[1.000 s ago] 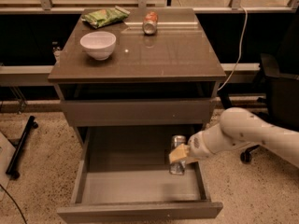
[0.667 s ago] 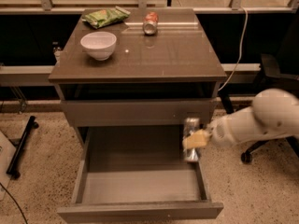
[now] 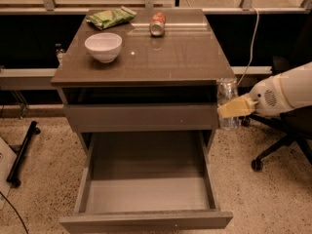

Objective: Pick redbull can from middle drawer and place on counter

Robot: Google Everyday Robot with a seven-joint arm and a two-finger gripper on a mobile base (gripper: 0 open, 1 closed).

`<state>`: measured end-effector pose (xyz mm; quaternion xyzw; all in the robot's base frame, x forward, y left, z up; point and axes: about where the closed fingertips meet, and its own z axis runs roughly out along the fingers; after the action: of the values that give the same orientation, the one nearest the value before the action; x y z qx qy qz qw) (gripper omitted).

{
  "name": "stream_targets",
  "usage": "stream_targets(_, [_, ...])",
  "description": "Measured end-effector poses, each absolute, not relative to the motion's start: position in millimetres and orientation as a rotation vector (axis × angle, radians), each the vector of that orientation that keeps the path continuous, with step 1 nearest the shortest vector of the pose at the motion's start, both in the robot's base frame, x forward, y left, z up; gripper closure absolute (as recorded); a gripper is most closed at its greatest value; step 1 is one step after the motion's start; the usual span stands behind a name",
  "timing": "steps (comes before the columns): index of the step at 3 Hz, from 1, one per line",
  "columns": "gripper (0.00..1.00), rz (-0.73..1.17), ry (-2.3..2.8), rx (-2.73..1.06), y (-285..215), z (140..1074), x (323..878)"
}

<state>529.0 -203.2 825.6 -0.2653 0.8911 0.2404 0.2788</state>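
I am holding my gripper (image 3: 225,111) just off the counter's (image 3: 180,57) right edge, a little below its top. Its fingers are pressing together on the redbull can (image 3: 227,88), pinching it around the lower middle of its body. The can is hanging upright in that grip, its long axis running straight up and down, its side just beside the counter's right edge and its top reaching about level with the slab. Below the counter the middle drawer (image 3: 146,199) is standing pulled out, with no can in its tray.

I am weighing one relation: the can is sitting to the right of the counter and too low for it, so the landing spot is lying up and to the left of my grip. As I am judging it, the base needs to be rising clear of the edge before anything goes left, or the can risks knocking the slab. The counter's near right part is looking easiest, well apart from the white bowl (image 3: 103,46) on its left side and the red soda can (image 3: 157,23) at its far side.
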Motion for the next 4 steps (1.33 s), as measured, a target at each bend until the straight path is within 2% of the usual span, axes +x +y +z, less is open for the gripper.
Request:
stream_targets(1, [1.0,0.555,2.323,-0.749,-228.9,867.2,570.8])
stream_targets(2, [1.0,0.514,2.259,-0.736,-239.2,903.3,588.5])
stream_targets(4, [1.0,0.52,2.197,-0.69,-234.5,913.1,597.0])
